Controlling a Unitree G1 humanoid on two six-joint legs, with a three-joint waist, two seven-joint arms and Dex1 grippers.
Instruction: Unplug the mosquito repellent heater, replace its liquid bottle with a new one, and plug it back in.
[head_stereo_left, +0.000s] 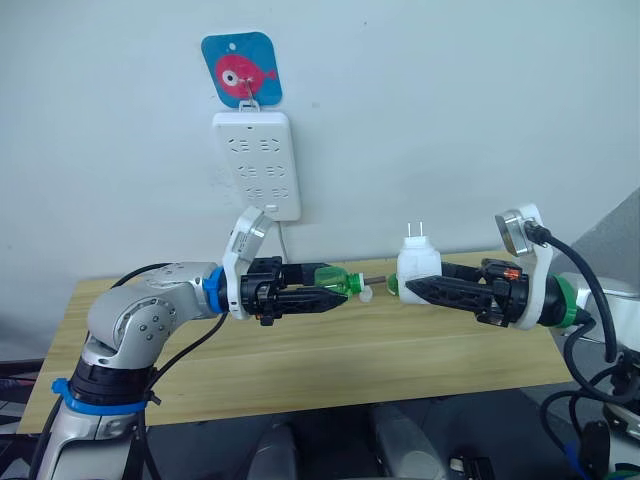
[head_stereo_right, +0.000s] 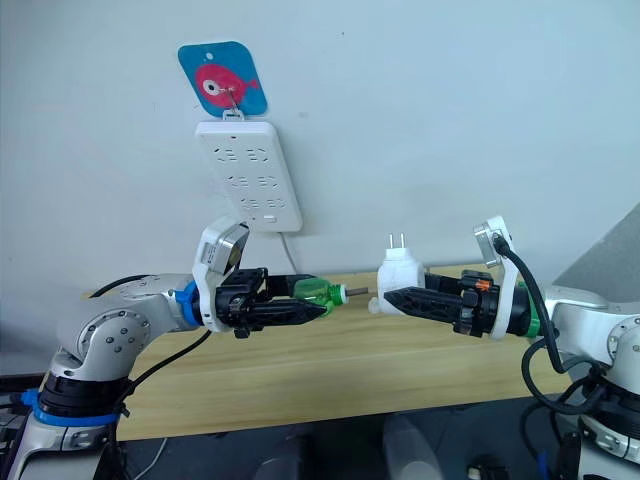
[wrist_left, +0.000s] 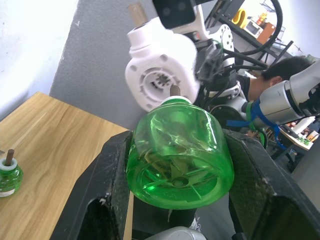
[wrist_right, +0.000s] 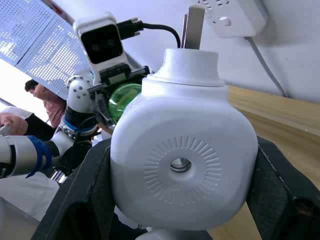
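lining up bottle and heater, mid-frame
left hand (head_stereo_left: 335, 292) grips green bottle (head_stereo_left: 335, 280); right hand (head_stereo_left: 410, 288) clamps heater (head_stereo_left: 418, 266), held level so i can mate wick and socket

Glossy translucent green plastic bottle (wrist_left: 177, 152); smooth white plastic heater (wrist_right: 182, 162); wood-grain table (head_stereo_left: 300, 360).

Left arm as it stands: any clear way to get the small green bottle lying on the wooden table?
Probably not yet. The left gripper is shut on a clear green liquid bottle, so its fingers are occupied; the small green bottle on the wooden table itself lies uncovered.
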